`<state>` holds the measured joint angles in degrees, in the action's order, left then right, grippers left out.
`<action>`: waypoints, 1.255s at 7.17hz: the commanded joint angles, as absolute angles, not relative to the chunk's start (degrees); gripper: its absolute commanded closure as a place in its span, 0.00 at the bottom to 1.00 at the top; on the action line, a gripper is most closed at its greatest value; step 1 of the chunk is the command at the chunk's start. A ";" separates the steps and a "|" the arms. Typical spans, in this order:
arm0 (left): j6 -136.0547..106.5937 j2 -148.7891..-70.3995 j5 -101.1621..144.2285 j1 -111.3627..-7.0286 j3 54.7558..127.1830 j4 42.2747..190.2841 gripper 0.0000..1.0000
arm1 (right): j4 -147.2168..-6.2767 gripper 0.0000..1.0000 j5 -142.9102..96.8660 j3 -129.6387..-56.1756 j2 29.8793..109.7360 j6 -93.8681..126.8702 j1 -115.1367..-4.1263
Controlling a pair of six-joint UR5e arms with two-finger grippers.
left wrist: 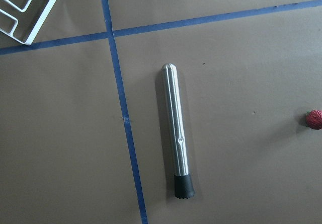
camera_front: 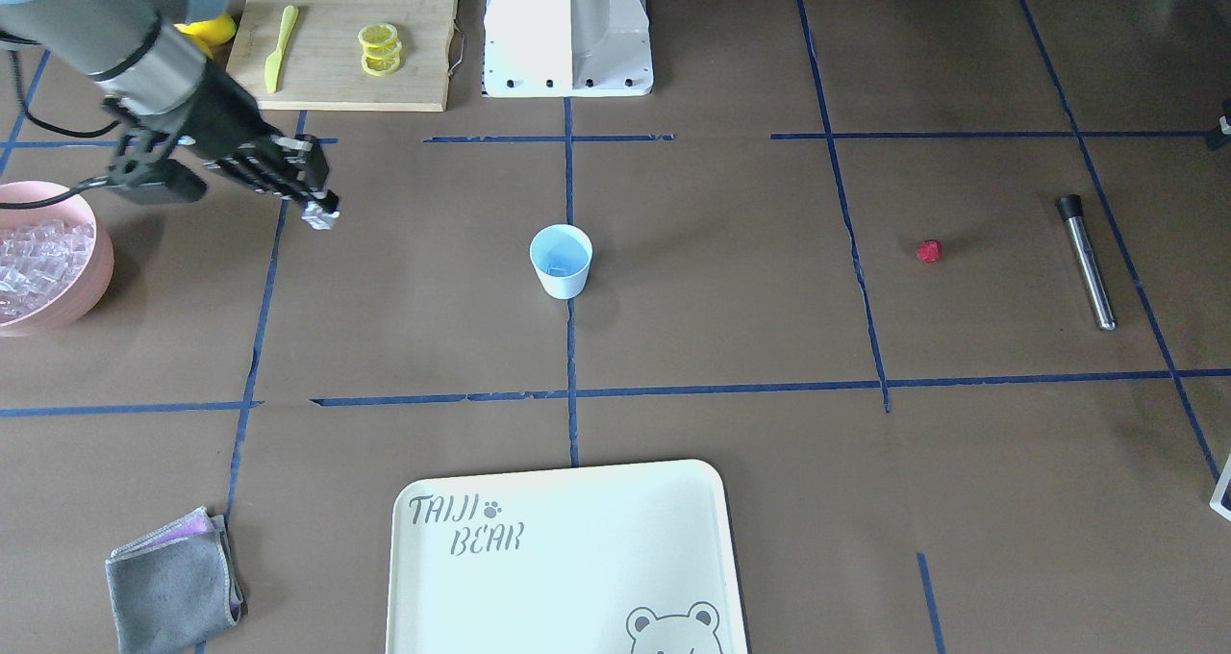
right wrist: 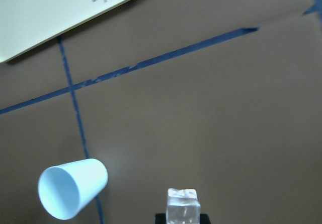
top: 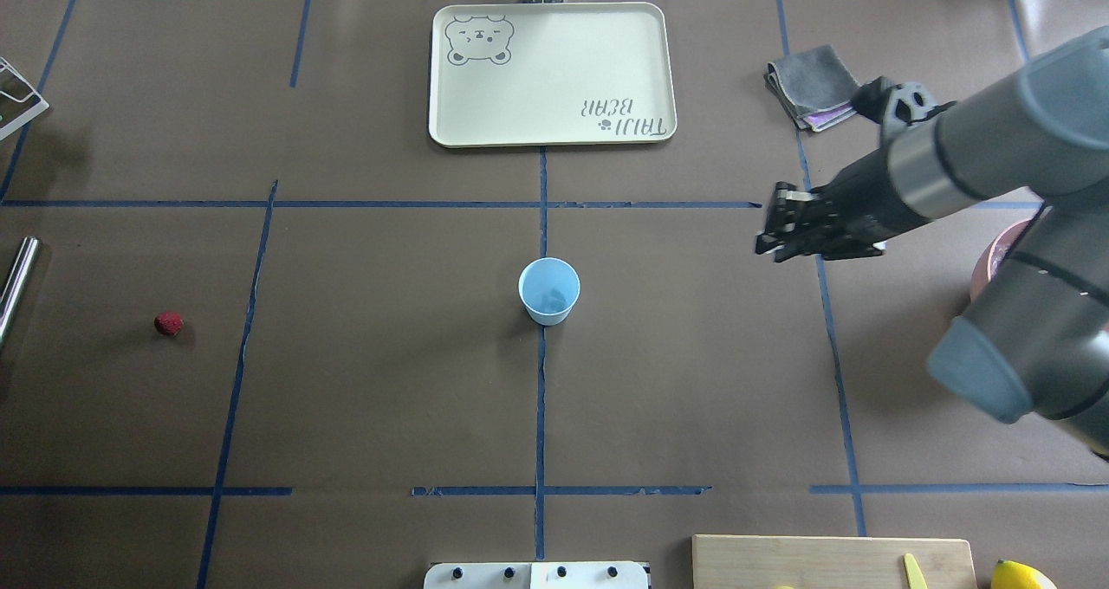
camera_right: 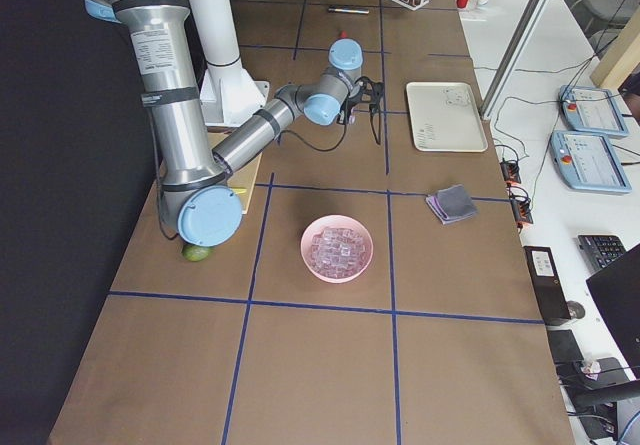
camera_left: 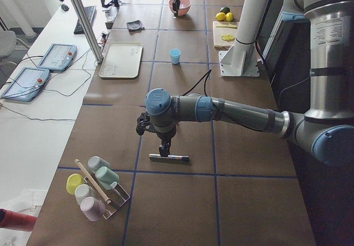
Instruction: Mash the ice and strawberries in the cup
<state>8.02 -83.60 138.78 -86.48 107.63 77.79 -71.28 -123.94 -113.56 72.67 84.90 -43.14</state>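
- Far left: a steel muddler [left wrist: 176, 133] with a black tip lies flat on the brown counter [top: 390, 381], beside a blue tape line. The left gripper [camera_left: 165, 146] hangs right above it; whether its fingers are spread or closed cannot be told.
- A red strawberry [top: 169, 323] sits alone on the counter near the muddler, well apart from the cup.
- Centre: the light-blue cup [top: 548, 290] stands upright on the blue tape line.
- Beyond the cup lies a cream tray [top: 554, 130] printed "TAIJI BEAR" with a paw mark, and a bear face in one corner.
- Right of the cup: the right gripper [top: 771, 229] is in the air above the counter, its fingers [camera_front: 314, 168] closed tight on one clear ice cube [right wrist: 183, 205], held between the tips. The cube is off to the cup's side, not over its mouth.
- A folded grey cloth [top: 810, 82] lies past that arm.
- Far right: a pink bowl [camera_right: 310, 255] is filled with more ice cubes [camera_right: 337, 247].
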 commanded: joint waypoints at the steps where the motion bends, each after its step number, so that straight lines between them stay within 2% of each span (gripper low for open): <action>1: 8.09 -83.58 138.78 -86.48 107.58 77.78 0.00 | -71.72 1.00 -109.93 -106.66 60.70 96.21 -30.55; 3: 8.09 -83.41 138.78 -86.48 107.67 77.78 0.00 | -71.46 1.00 -106.09 -100.39 55.21 98.17 -28.30; 5: 8.09 -83.32 138.78 -86.48 107.67 77.78 0.00 | -71.46 0.98 -106.08 -99.50 54.85 98.09 -28.21; 6: 8.17 -83.32 138.78 -86.48 107.58 77.78 0.00 | -71.37 0.93 -106.00 -98.62 54.41 97.91 -28.21; 7: 8.09 -83.32 138.78 -86.48 107.58 77.78 0.00 | -71.37 0.28 -105.74 -98.27 54.32 97.82 -28.21; 8: 8.09 -83.32 138.78 -86.48 107.58 77.78 0.00 | -71.45 0.00 -105.30 -98.17 54.06 97.74 -28.21; 9: 8.17 -83.32 138.78 -86.48 107.49 77.78 0.00 | -71.54 0.00 -105.29 -98.26 54.05 97.56 -28.21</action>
<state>8.11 -83.32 138.78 -86.48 107.55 77.78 -71.45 -105.48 -98.31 54.17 97.74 -28.22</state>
